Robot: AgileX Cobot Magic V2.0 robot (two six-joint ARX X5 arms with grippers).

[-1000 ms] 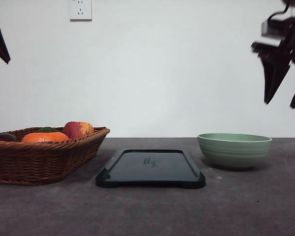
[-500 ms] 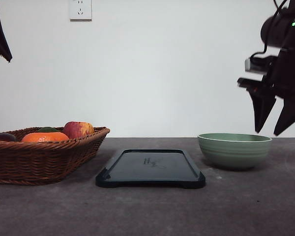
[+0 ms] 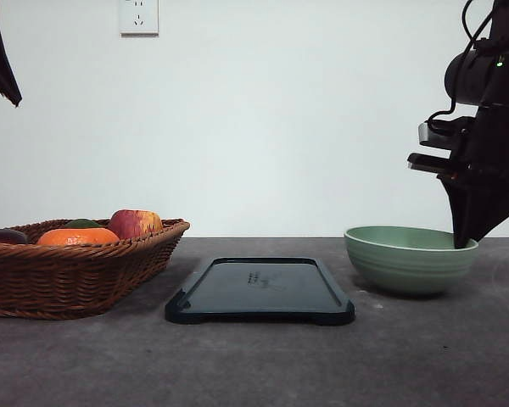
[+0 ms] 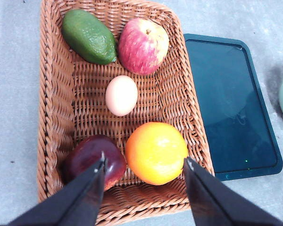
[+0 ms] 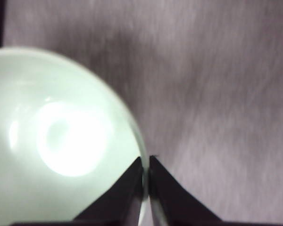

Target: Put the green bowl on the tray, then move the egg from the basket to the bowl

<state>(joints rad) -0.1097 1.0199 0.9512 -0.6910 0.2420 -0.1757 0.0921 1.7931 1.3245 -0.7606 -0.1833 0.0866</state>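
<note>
Green bowl [image 3: 407, 259] on the table [image 3: 254, 365] beside the tray [image 3: 260, 291], rim pinched between the right gripper [image 5: 145, 175] fingers, so lift level and lower squarely onto the tray; egg [image 4: 121, 95] waiting mid-basket [image 4: 52, 94] under the spread-open left gripper [image 4: 144, 165].

The green bowl [image 3: 407, 259] is pale sage with faint ridges. The tray [image 3: 260, 290] is navy-black. The basket [image 4: 75, 103] is brown weave, the egg [image 4: 121, 95] pale cream-tan.
</note>
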